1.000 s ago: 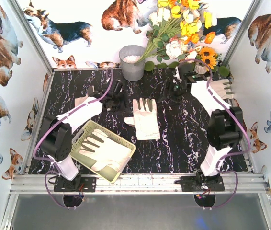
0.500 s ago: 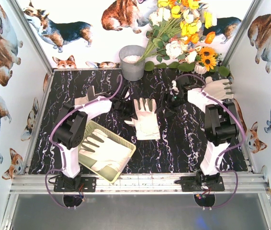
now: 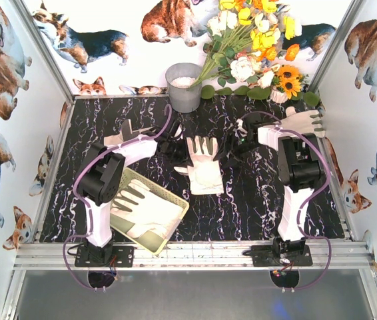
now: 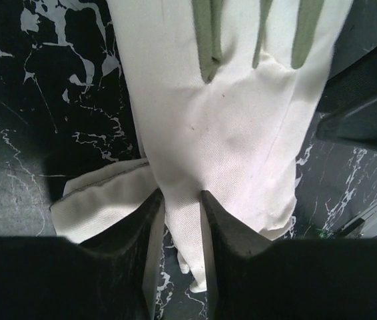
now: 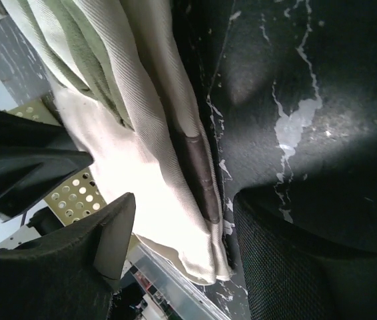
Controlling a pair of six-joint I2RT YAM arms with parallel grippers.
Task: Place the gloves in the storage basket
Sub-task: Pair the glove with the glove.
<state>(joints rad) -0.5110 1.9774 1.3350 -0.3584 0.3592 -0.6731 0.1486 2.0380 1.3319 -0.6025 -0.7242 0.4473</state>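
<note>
Cream twill gloves (image 3: 204, 167) with grey-green finger strips lie stacked mid-table (image 3: 255, 193). One glove (image 3: 145, 212) lies in the perforated yellow-green basket (image 3: 150, 183). Left hand (image 4: 182, 198) pinches the stack's edge; right hand (image 5: 185, 203) gapes astride the opposite edge. Lower layers are hidden.

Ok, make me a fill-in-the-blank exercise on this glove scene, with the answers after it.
1. The storage basket sits on the robot's ___ side.
2. The left gripper pinches a fold of the middle glove, which lies ___ the storage basket.
3. The right gripper is ___, its jaws either side of that glove's edge.
Missing words: left; outside; open.
</note>
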